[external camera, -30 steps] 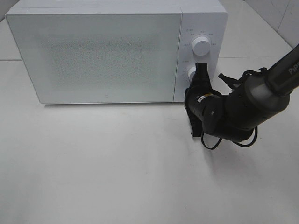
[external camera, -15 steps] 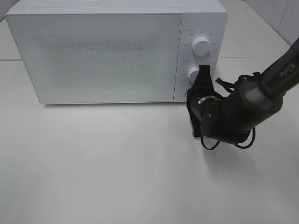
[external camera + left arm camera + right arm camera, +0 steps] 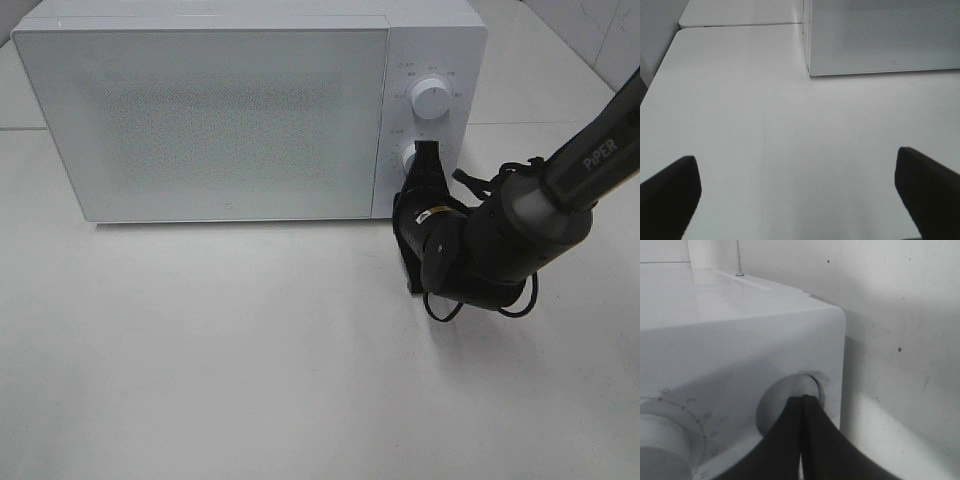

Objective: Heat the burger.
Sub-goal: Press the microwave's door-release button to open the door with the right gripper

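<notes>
Right claw [image 3: 428, 152] at microwave [image 3: 220, 110] lower knob [image 3: 408, 158]
Pressed together, wrist [image 3: 480, 250] shifted slightly left since a second ago; left claw [image 3: 795, 155] spread above the surface [image 3: 765, 115]

Microwave [image 3: 200, 110] on the table [image 3: 220, 370] toward the back; right fingers [image 3: 432, 168] at its lower knob [image 3: 408, 156].

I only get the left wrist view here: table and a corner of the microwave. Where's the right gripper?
Observer: The right gripper is shut, with its tips at the lower knob of the microwave.
Operator: Door closed all the way across?
Observer: Yes, the door sits flush across its full width.
Operator: Burger anywhere?
Observer: No burger shows in any view, and the frosted door hides the inside.
</notes>
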